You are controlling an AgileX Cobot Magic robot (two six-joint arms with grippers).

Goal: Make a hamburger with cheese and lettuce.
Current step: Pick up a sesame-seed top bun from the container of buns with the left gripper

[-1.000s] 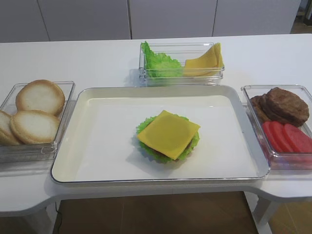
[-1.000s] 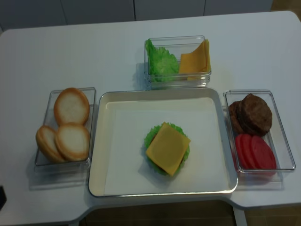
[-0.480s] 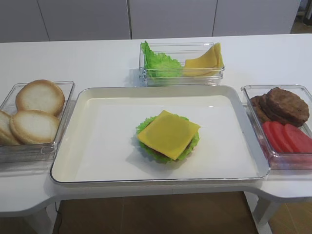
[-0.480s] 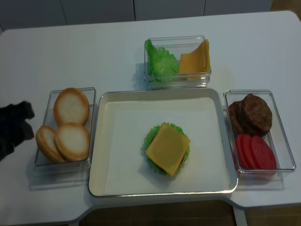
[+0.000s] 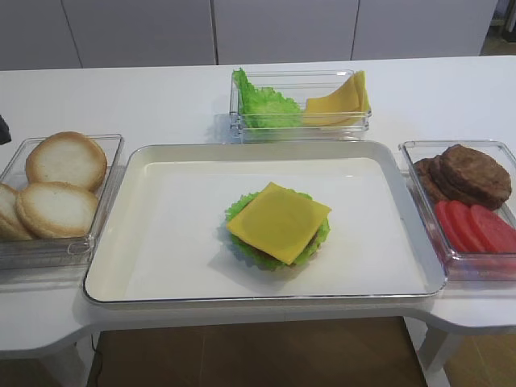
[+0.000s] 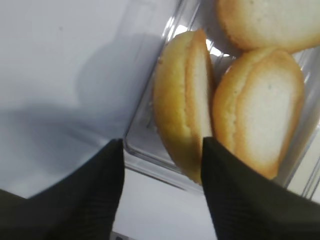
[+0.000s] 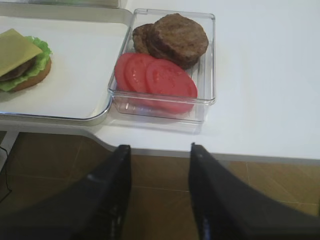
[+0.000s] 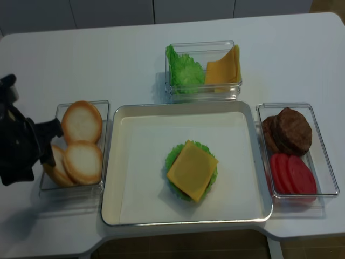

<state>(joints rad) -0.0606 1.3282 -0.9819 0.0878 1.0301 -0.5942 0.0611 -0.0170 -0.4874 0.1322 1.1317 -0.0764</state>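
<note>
Hamburger (image 8: 192, 170) on tray (image 8: 129, 205), well apart from left gripper (image 8: 47, 141) at buns (image 8: 82, 141)

A: Where is the left black pincer (image 6: 160, 165)?

B: In its wrist view, two dark, finely textured fingers (image 6: 102, 175) reach up from the bottom edge with a clear gap between them, gripping nothing. In the realsense overhead view the black left arm (image 8: 19, 148) enters from the left edge and points toward the middle of the view. In the other high view only a dark sliver shows at the left edge.

A: And the right black pincer (image 7: 160, 165)?

B: Its two glossy black fingers (image 7: 117, 185) are partly open, nothing between them. It appears in neither overhead view.
</note>
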